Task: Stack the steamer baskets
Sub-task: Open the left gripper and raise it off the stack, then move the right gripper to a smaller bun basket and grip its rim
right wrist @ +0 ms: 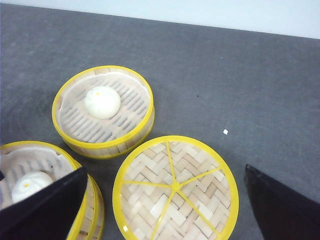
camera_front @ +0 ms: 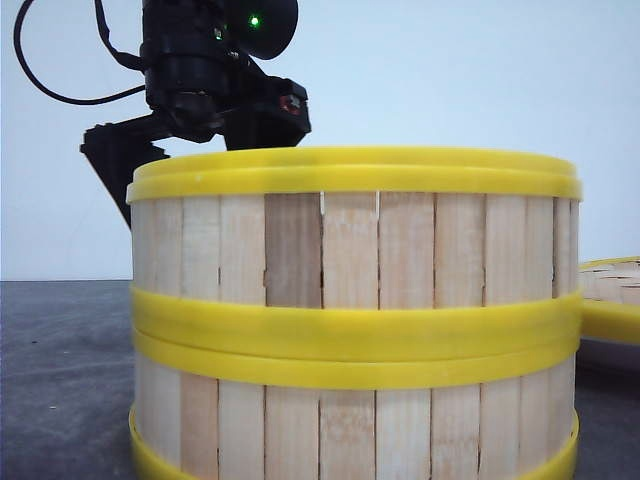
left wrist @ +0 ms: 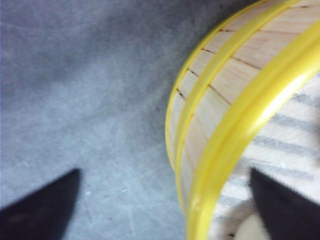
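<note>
1. Two stacked steamer baskets (camera_front: 355, 320) fill the front view, my left arm (camera_front: 200, 80) behind them.
2. My left gripper (left wrist: 165, 200) straddles the stack's (left wrist: 225, 115) rim, spread, grasping nothing.
3. My right gripper (right wrist: 170, 210) hangs released above the woven lid (right wrist: 175, 187), beside a single basket (right wrist: 103, 111) holding a bun (right wrist: 102, 102).

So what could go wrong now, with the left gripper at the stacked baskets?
1. The left gripper is open astride the top basket wall. Its inner finger is near the bun and might squash it.
2. A sideways pull might slide the top basket off the lower basket.
</note>
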`<state>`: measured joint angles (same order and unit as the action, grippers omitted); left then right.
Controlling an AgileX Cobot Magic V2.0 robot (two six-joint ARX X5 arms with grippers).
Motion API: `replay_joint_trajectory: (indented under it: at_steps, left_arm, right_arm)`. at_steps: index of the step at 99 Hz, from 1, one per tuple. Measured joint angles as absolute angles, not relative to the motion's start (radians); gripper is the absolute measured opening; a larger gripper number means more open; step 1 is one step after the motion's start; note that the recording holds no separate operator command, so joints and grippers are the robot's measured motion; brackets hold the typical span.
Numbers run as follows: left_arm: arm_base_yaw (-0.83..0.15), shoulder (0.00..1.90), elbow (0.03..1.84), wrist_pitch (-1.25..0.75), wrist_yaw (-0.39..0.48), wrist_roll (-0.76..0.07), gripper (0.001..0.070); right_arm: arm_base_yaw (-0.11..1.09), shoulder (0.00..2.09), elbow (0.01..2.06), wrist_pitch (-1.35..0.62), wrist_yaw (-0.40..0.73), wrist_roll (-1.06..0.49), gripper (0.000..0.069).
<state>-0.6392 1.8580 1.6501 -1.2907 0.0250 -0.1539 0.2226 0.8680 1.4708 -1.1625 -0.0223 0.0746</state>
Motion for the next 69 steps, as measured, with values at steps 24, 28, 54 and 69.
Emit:
replay_joint_trajectory:
  at_steps: [24, 28, 54, 69]
  left_arm:
    - [-0.635, 1.783, 1.650, -1.240, 0.021, -0.150, 0.0693]
    - [-0.632, 1.747, 1.650, -1.214, 0.021, -0.150, 0.0693]
    - [-0.616, 1.445, 1.650, -1.078, 0.006, -0.152, 0.0684]
    - [-0.616, 1.216, 1.650, -0.978, -0.004, -0.186, 0.0677]
  right_arm:
    - [0.223, 0.868, 1.471, -1.163, -0.022, 0.075, 0.0621]
    - [0.223, 0.869, 1.471, -1.163, -0.022, 0.075, 0.0621]
    - [0.223, 0.942, 1.472, -1.162, -0.022, 0.076, 0.0621]
    - [0.223, 1.089, 1.475, -1.083, -0.022, 0.084, 0.0621]
